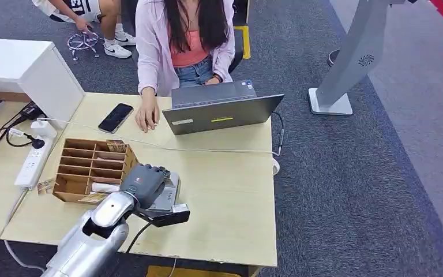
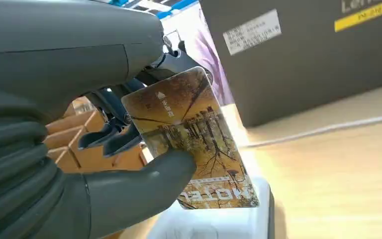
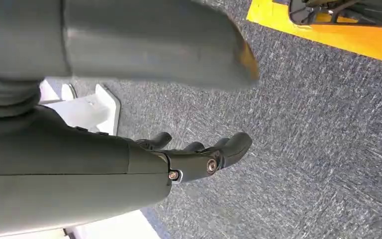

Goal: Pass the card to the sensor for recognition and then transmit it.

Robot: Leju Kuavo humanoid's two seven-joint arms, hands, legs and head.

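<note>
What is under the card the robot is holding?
Beneath the card pinched in the left hand sits a pale grey sensor on the wooden table. The hand covers most of its top.

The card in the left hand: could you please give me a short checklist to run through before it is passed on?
1. Card held by left hand: ok, pinched under the thumb.
2. Card over the sensor: ok, white reader right beneath it.
3. Card touching the sensor: cannot tell.
4. Recognition done: cannot tell, no indicator visible.
5. Person ready to receive: not ok, a hand rests on the table, the other at the laptop.
6. Right hand clear: ok, hanging over carpet, holding nothing.
</note>
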